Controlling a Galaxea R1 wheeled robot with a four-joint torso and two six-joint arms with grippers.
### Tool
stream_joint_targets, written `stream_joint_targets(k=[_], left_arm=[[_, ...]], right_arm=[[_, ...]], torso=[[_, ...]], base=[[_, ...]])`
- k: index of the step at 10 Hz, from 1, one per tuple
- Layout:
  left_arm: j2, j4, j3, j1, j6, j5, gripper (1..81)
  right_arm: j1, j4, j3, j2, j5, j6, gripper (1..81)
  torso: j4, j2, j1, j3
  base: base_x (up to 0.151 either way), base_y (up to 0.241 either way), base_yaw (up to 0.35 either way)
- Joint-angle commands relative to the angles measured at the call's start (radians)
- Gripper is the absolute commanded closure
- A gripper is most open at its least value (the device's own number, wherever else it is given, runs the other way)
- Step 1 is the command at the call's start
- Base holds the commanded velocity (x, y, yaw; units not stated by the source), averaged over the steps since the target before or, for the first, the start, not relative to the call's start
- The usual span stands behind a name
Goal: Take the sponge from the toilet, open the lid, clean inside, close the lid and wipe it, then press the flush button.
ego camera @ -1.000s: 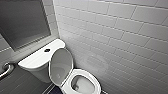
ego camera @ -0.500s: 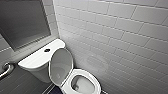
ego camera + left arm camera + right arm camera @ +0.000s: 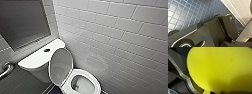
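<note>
Sponge: the sponge (image 3: 220,68) sat very close to the right wrist camera, bright yellow and rounded, and was off the toilet (image 3: 37,62)
Right gripper: the right gripper (image 3: 209,91) was, by my judgement, pinching the sponge, though its tips were hard to make out
Left gripper: the left gripper (image 3: 224,30) was spread wide open; blue floor tiles (image 3: 183,13) lay beyond it
Lid: the lid (image 3: 61,63) stood raised, leaning back toward the tank, with the seat (image 3: 88,75) down around the open bowl (image 3: 81,86)
Flush button: the flush button (image 3: 47,50) sat small and dark on the flat tank top, well apart from the bowl
Surroundings: a white tiled wall (image 3: 120,37) ran beside the toilet, and a grab bar (image 3: 5,68) was on the other side
Done: picking up the sponge and opening the lid looked finished
Uncertain: nothing told whether the inside had been cleaned
Left to do: closing the lid, wiping it and pressing the flush button, with the cleaning likely among them
</note>
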Motion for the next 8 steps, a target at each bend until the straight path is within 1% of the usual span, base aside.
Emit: stream_joint_targets(k=[1,2,3,4,6,8], left_arm=[[-0.041,-0.032,0.055,-0.049,-0.026,0.055,1.0],[-0.045,-0.032,0.055,-0.033,-0.025,0.055,1.0],[-0.052,-0.023,0.052,-0.001,-0.020,0.047,1.0],[-0.058,-0.020,0.049,0.031,-0.018,0.043,1.0],[-0.057,-0.011,0.031,0.086,-0.012,0.020,1.0],[-0.042,-0.011,0.021,0.137,0.012,-0.017,1.0]], right_arm=[[-0.014,0.002,0.065,-0.066,-0.016,0.020,81.1],[-0.008,0.003,0.161,-0.144,0.006,0.039,81.1],[-0.003,0.002,0.299,-0.248,0.012,0.050,81.1],[0.004,0.005,0.417,-0.362,0.054,0.068,81.1],[0.024,0.003,0.590,-0.540,0.104,0.103,81.1],[0.034,0.005,0.714,-0.667,0.164,0.112,81.1]], torso=[[0.000,0.000,0.000,0.000],[0.000,0.000,0.000,0.000],[0.000,0.000,0.000,0.000],[0.000,0.000,0.000,0.000],[0.000,0.000,0.000,0.000],[0.000,0.000,0.000,0.000]], base=[[0.000,0.000,0.000],[0.000,0.000,0.000],[0.000,0.000,0.000],[0.000,0.000,0.000],[0.000,0.000,0.000],[0.000,0.000,0.000]])
